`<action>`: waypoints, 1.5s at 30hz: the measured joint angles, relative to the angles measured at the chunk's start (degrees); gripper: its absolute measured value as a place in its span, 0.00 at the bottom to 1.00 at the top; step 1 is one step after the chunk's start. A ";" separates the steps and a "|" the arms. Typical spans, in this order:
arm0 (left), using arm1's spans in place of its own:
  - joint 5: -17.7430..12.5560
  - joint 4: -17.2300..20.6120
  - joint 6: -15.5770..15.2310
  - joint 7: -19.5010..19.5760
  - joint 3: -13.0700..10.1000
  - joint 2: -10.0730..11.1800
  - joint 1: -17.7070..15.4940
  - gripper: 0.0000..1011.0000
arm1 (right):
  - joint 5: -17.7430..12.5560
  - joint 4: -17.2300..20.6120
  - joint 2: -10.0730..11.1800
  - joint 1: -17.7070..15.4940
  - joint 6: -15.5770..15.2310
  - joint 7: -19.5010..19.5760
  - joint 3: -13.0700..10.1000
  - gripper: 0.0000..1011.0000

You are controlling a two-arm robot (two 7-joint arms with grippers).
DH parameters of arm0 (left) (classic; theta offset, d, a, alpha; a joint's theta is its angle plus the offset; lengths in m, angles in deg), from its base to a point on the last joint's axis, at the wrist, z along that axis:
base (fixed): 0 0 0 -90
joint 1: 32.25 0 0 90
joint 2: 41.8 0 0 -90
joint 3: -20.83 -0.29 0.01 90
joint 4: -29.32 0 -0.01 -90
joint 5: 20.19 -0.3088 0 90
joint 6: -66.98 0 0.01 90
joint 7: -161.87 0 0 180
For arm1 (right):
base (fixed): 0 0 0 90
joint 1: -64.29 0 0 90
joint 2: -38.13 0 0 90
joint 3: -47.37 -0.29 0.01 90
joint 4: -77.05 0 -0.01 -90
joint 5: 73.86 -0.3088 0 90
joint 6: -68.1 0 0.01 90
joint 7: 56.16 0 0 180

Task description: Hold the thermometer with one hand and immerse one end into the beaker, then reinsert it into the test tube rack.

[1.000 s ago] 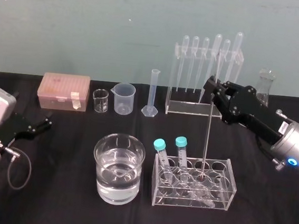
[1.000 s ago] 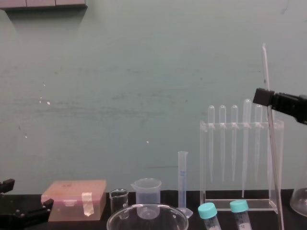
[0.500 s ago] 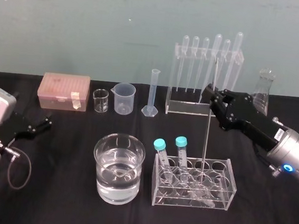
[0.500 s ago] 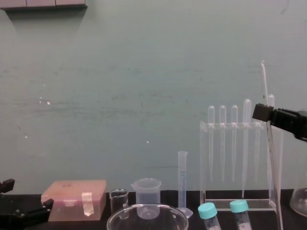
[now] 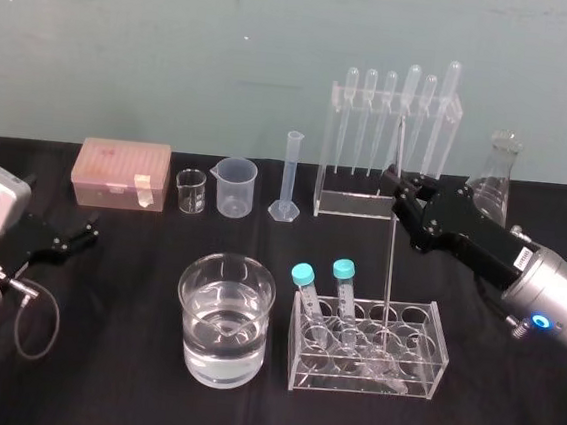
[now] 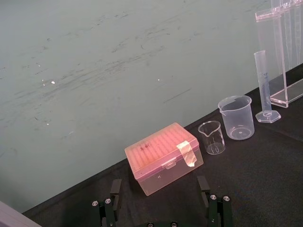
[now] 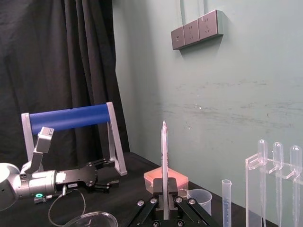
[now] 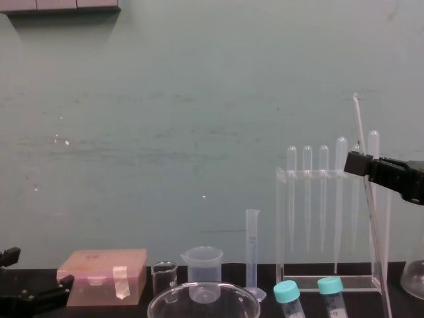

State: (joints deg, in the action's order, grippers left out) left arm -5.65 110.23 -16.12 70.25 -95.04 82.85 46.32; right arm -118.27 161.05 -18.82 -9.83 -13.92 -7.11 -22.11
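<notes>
**Glass into acrylic: keep it plumb**

The test tube rack (image 5: 369, 346) sits right of the beaker (image 5: 224, 317). The left gripper (image 5: 86, 234) is parked at far left, fingers spread. Your right gripper (image 5: 399, 181) is clenched on the thermometer (image 5: 389, 263), its tip inside a rack hole. Lower it vertically and release only once it bottoms.

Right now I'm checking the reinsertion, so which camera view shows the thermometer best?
The head view: the thermometer runs whole from above the right hand, which grips it, down into the test tube rack. The chest view cuts off its lower end; the right wrist view gives its top end above the hand.
</notes>
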 joint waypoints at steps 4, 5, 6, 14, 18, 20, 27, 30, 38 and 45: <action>0.00 0.00 0.00 0.00 0.00 0.00 0.00 1.00 | -0.05 0.00 0.03 0.00 0.00 0.00 0.01 0.06; 0.00 0.00 0.00 0.00 0.00 0.00 0.00 1.00 | -0.06 -0.01 0.04 0.00 0.00 0.00 0.01 0.06; 0.00 0.00 0.00 0.00 0.00 0.00 0.00 1.00 | -0.08 0.00 0.04 -0.01 0.00 0.01 0.01 0.06; 0.00 0.00 0.00 0.00 0.00 0.00 0.00 1.00 | -0.09 -0.01 0.08 -0.02 -0.10 0.02 0.02 0.25; 0.00 0.00 0.00 0.00 0.00 0.00 0.00 1.00 | -0.11 0.00 0.10 -0.02 -0.11 0.02 0.00 0.38; 0.00 0.00 0.00 0.00 0.00 0.00 0.00 1.00 | -0.11 0.01 0.11 -0.02 -0.11 0.02 0.01 0.41; 0.00 0.00 0.00 0.00 0.00 0.00 0.00 1.00 | -0.13 0.04 0.13 -0.01 -0.11 0.05 0.01 0.66; 0.00 0.00 0.00 0.00 0.00 0.00 0.00 1.00 | -0.15 0.05 0.13 -0.01 -0.11 0.05 0.01 0.75; 0.00 0.00 0.00 0.00 0.00 0.00 0.00 1.00 | 0.33 0.42 -0.06 -0.40 0.63 1.48 -0.67 0.96; 0.00 0.00 0.00 0.00 0.00 0.00 0.00 1.00 | 10.91 1.44 -1.36 -3.75 2.73 19.74 -4.86 0.99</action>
State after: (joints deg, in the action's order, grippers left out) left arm -5.64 110.22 -16.12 70.25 -95.04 82.85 46.32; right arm -107.35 162.48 -20.18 -13.57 -11.19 12.63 -26.97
